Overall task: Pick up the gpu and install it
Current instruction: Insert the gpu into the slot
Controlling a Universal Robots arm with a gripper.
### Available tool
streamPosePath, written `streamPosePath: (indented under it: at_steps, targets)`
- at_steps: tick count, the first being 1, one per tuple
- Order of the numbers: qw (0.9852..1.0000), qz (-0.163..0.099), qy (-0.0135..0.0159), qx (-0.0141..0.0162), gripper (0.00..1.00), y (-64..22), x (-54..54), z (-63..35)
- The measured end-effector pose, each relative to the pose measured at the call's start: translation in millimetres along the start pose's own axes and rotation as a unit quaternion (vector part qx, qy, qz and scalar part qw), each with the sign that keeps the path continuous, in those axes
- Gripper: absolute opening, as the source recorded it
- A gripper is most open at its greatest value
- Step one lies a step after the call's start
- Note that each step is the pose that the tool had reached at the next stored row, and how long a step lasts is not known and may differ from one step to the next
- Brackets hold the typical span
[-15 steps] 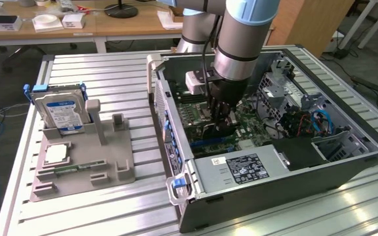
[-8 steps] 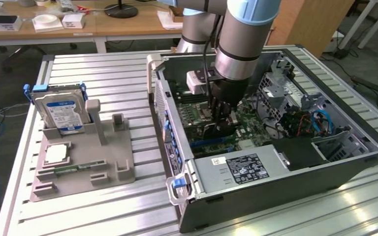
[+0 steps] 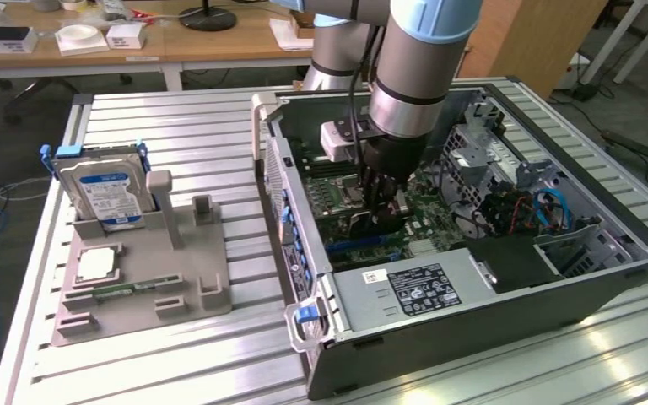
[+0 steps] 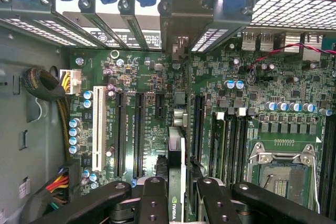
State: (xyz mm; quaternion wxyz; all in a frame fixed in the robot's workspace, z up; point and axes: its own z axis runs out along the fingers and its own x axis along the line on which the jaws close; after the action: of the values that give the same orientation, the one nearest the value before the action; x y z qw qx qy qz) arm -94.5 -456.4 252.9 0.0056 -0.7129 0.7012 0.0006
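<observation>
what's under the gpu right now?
The gpu, edge-on in the gripper, hangs over the green motherboard among its expansion slots. The slot directly beneath is covered by the card.

Exterior view looks down from high on the open computer case [image 3: 459, 278]; wrist view faces its motherboard [image 4: 157, 103] closely.

Even, bright overhead light; glare patches on the table's [image 3: 189, 118] near right corner. Case [image 3: 594, 287] interior shadowed. Wrist view slightly soft throughout.
</observation>
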Motion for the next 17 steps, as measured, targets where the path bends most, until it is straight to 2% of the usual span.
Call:
streamPosePath:
  at_steps: [17]
  targets:
    - [1.0000,0.001,-0.0006,-0.0047,0.26,-2.6,0.4,0.0]
